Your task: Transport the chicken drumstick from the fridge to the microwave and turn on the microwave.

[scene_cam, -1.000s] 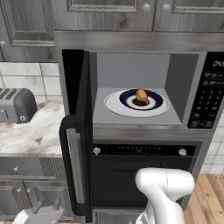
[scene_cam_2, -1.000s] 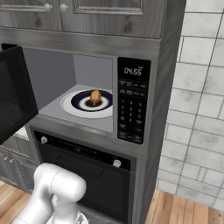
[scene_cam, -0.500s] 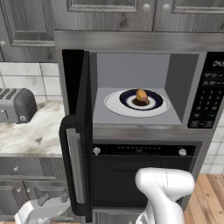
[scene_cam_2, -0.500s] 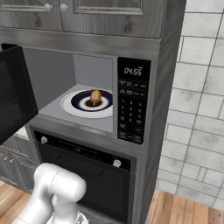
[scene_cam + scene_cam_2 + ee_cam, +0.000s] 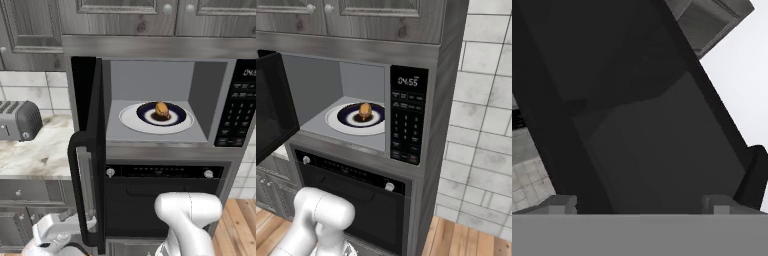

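Honestly not much has changed over the last second. The base hasn't moved and the microwave (image 5: 150, 47) looks the same as before. The chicken drumstick (image 5: 161, 109) is still on the dark blue plate (image 5: 176, 116), on the white turntable (image 5: 131, 120). The microwave door (image 5: 100, 150) is still swung wide open, edge-on to the left base view. The only difference is down at 7 o'clock in that view, where the white end of the arm has crept a little along the bottom of the door, near the lower end of the long black handle (image 5: 75, 190). I take that to mean the carrying part is done. What's left looks like shutting the door and then going for the button panel (image 5: 235, 115), so this looks like lining up for a push on the door. In the hand view the claw (image 5: 641, 209) has its two tips wide apart with nothing between them. It's staring straight at the dark door from very close, though I can't tell whether it's touching yet. From the claw, the drumstick is up at about 1 o'clock in the left base view. It's well apart, inside the cavity above the black oven (image 5: 160, 200), with the open door standing between the two. The grey toaster (image 5: 20, 120) sits on the counter (image 5: 40, 155) off at 9 o'clock, out of the way.
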Controlling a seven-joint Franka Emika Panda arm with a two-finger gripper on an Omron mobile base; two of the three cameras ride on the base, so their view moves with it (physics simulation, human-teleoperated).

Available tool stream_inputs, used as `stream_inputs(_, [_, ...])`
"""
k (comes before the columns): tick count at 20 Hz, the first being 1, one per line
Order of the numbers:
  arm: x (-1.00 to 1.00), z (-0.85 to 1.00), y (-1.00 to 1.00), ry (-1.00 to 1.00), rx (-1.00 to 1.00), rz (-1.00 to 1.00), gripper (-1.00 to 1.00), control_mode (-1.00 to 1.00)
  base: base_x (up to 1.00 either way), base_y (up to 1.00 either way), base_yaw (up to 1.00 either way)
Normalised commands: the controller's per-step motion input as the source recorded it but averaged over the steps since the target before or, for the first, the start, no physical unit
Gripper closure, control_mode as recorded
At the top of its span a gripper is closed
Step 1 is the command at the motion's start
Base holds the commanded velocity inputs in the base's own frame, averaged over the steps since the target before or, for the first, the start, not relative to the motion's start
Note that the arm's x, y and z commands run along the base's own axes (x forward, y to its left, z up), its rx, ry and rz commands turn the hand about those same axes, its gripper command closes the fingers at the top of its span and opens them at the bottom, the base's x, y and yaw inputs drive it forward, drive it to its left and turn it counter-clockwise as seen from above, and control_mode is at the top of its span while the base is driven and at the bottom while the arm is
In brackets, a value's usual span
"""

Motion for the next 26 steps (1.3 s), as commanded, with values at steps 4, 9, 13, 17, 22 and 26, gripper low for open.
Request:
stream_inputs(4, [-0.16,0.44,-0.6,-0.07,0.04,-0.16,-1.0,-1.0,0.0,0.0,0.0])
stream_inputs(9, [-0.16,0.48,-0.62,-0.07,0.05,-0.16,-1.0,-1.0,0.0,0.0,0.0])
stream_inputs(13, [-0.19,0.47,-0.7,-0.03,0.09,-0.15,-1.0,-1.0,0.0,0.0,0.0])
stream_inputs(17, [-0.17,0.39,-0.76,0.0,0.12,-0.1,-1.0,-1.0,0.0,0.0,0.0])
stream_inputs(22, [-0.06,0.18,-0.87,0.07,0.11,-0.06,-1.0,-1.0,0.0,0.0,0.0])
stream_inputs(26, [0.0,0.13,-0.83,0.12,0.11,-0.05,-1.0,-1.0,0.0,0.0,0.0])
